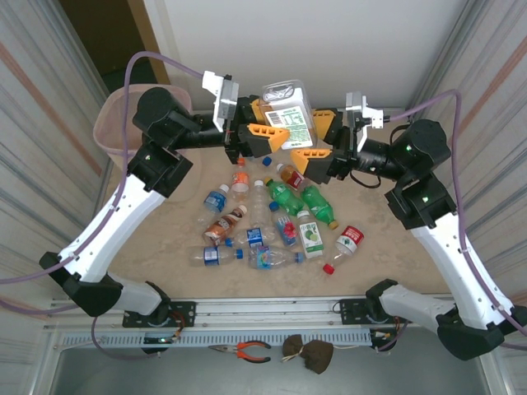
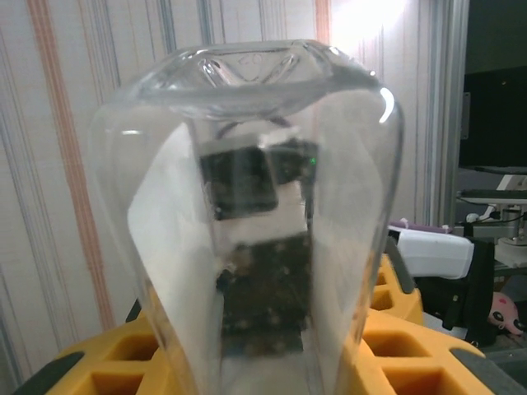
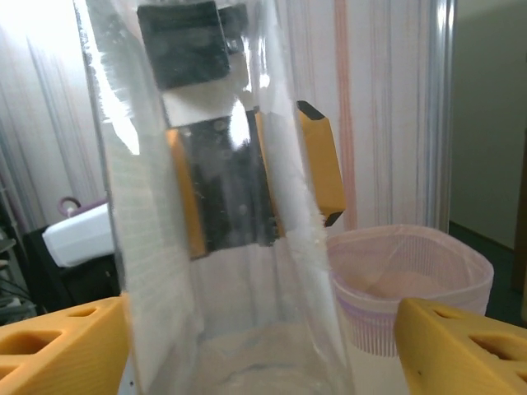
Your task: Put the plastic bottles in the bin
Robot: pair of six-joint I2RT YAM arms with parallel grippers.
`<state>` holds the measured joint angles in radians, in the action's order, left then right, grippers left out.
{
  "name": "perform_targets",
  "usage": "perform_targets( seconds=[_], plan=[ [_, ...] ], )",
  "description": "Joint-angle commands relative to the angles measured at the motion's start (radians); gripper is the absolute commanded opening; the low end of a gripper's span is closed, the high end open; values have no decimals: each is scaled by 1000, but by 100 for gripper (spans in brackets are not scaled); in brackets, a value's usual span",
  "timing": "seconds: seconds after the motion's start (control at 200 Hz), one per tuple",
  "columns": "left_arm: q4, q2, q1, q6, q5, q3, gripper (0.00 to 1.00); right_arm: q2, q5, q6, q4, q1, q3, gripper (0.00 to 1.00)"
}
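Observation:
A large clear square bottle [image 1: 288, 111] with a green and white label is held up in the air at the back of the table, between my two grippers. My left gripper [image 1: 270, 123] is shut on it from the left; its yellow fingers [image 2: 403, 329] press against both sides of the bottle [image 2: 247, 206]. My right gripper [image 1: 321, 140] stands open around the same bottle [image 3: 206, 206], and its right finger [image 3: 461, 346] is clear of the plastic. Several more plastic bottles [image 1: 272, 222] lie in a heap on the table below. The bin [image 1: 123, 123] with its pink bag stands at the back left.
Pliers [image 1: 247, 351] and a brown lump [image 1: 309, 351] lie on the grey surface beside the metal rail by the arm bases. Corrugated walls close in both sides. The bin's rim [image 3: 412, 271] sits behind the raised bottle in the right wrist view.

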<state>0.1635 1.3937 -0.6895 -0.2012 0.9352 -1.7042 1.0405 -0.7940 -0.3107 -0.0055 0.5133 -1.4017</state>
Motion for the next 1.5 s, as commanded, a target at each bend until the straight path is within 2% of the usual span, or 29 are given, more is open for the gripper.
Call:
perform_targets(
  seconds=[0.0, 0.21, 0.321, 0.516, 0.686, 0.771, 1.017, 1.493],
  plan=[
    [-120, -31, 5, 96, -60, -57, 32, -45, 77, 59, -77, 6, 5, 86],
    [-257, -56, 92, 118, -202, -59, 31, -111, 181, 118, -167, 2, 19, 88],
    [-307, -73, 191, 62, -253, -52, 29, -125, 224, 132, -202, -9, 23, 89],
    [-401, -113, 403, -5, -330, -17, 28, -132, 222, 125, -212, -30, 31, 90],
    [-576, -97, 577, 24, -385, -53, 27, -119, 207, 117, -214, -41, 24, 89],
    [-686, -80, 636, 73, -458, -91, 27, -119, 207, 116, -214, -42, 24, 89],
    [-934, 7, 713, 217, -625, -194, 26, -117, 213, 111, -212, -43, 31, 89],
    [-1034, 203, 766, 289, -639, -199, 28, -127, 235, 127, -241, -45, 49, 89]
  ],
)
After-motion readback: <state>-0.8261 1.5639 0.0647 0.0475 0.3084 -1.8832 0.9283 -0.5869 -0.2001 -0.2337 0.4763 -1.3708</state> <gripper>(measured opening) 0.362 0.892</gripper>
